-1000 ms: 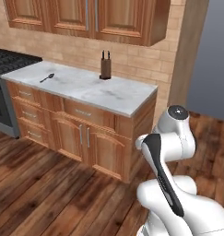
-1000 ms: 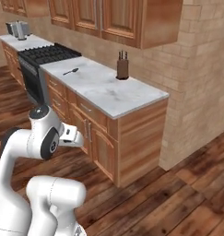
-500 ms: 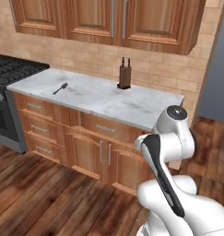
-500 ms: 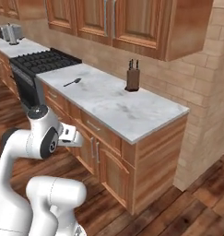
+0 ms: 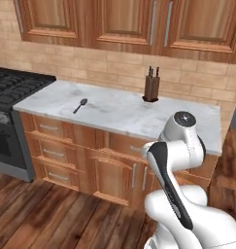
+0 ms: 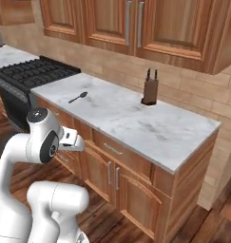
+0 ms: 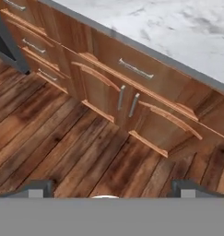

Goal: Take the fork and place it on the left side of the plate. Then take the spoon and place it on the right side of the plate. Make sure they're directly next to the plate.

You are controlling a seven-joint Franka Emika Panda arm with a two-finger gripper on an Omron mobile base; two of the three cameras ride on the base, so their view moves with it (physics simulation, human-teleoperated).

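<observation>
A simulated kitchen seen from behind a white robot arm with dark joints (image 5: pixel 180 146). One long table (image 5: pixel 124 114) with a white and grey marbled stone top runs along a tan brick wall, carried on wooden base cabinets (image 6: pixel 112 173) with metal bar handles.

One small grey metal spoon (image 5: pixel 80 105) lies flat on the table, towards its left end, a little back from the near edge, with bare stone all around it. In the right base view the same spoon (image 6: pixel 78 98) lies near the stove end of the table, its handle pointing to the near left.

One dark brown wooden knife block (image 5: pixel 151 88) stands upright at the far edge of the table, close to the wall, well apart from the spoon and to its right. Two dark knife handles stick up out of it.

One black gas stove (image 5: pixel 15 90) sits just beside the table's left end. A row of wooden wall cabinets (image 6: pixel 136 26) hangs above. The floor is dark wooden planks (image 7: pixel 49 138).

The hand (image 7: pixel 111 190) hangs low in front of the cabinets, above the floor. Its two dark finger tips (image 7: pixel 37 188) stand spread as far apart as they go, with nothing between them.
</observation>
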